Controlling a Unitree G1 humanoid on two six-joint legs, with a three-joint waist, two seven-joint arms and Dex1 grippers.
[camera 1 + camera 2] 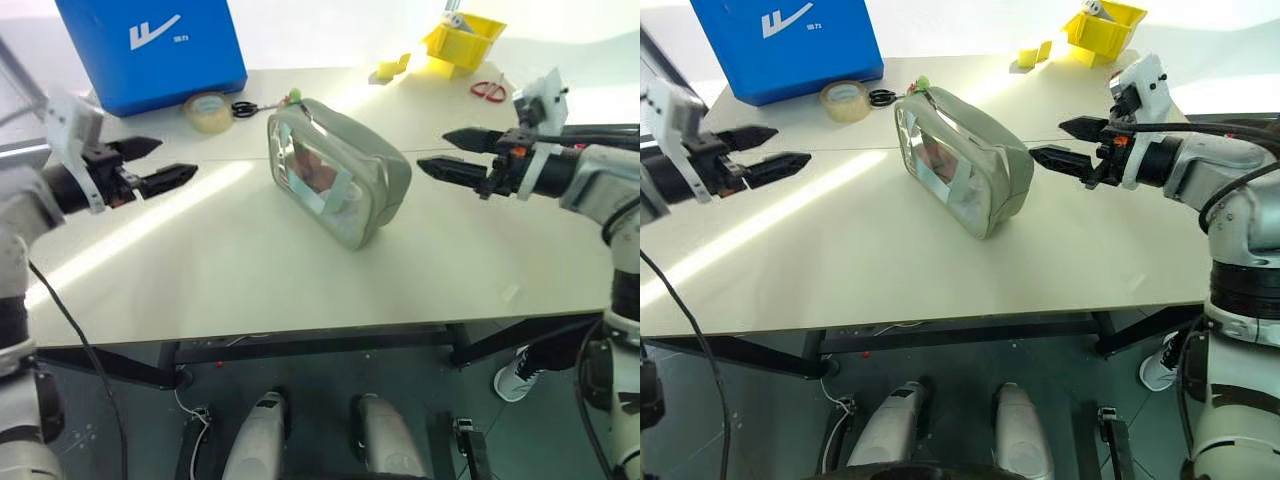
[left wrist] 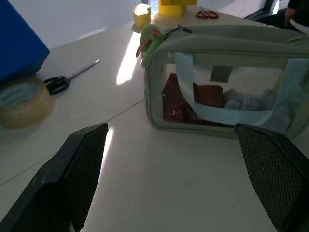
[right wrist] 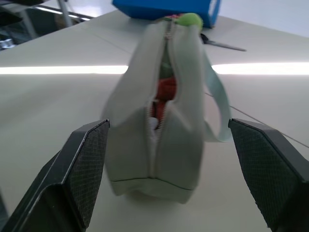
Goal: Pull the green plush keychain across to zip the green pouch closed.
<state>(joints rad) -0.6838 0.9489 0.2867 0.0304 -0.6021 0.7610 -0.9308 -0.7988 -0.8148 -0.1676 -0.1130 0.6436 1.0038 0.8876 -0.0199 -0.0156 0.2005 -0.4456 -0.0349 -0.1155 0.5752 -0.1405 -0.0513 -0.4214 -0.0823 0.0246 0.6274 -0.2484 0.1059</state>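
Note:
The green pouch (image 1: 345,180) stands on its side in the middle of the white table (image 1: 250,270). Its clear window faces my left arm, with a light blue strap and red items showing inside. In the right wrist view its top zipper (image 3: 159,121) gapes open along most of its length. The green plush keychain (image 1: 294,97) sits at the pouch's far end, by the zipper pull. My left gripper (image 1: 176,159) hovers open to the left of the pouch, well apart from it. To the right of the pouch my right gripper (image 1: 433,150) is open too, close to the near end, touching nothing.
A blue box (image 1: 150,45) stands at the back left, with a tape roll (image 1: 207,110) and black scissors (image 1: 245,108) in front of it. At the back right are a yellow bin (image 1: 463,38), a small yellow-green block (image 1: 390,68) and red scissors (image 1: 488,90).

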